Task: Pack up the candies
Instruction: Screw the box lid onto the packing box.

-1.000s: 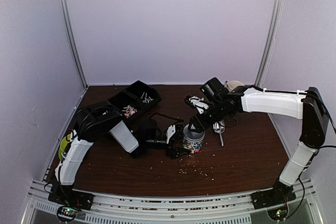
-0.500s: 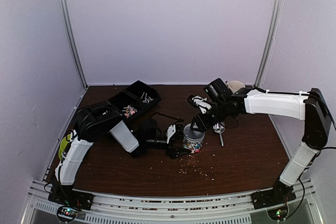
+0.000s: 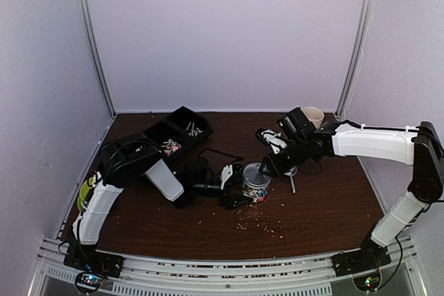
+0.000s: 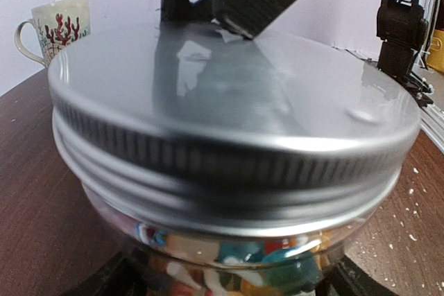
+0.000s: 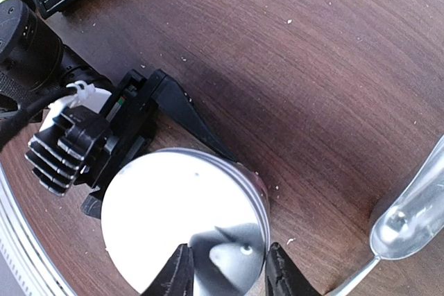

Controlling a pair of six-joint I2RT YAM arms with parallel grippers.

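The left gripper stays clamped on the jar, with candies showing through its glass under the metal lid; the right gripper, fingers parted and holding nothing, has drawn back rightward to the lid's far rim. I judge the capping done or nearly so; a few more candies lie in the far tray, not yet packed.

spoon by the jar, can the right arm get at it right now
Probably yes: the spoon lies uncovered on the table beside the open right gripper, which hovers at the edge of the lid, nothing between.
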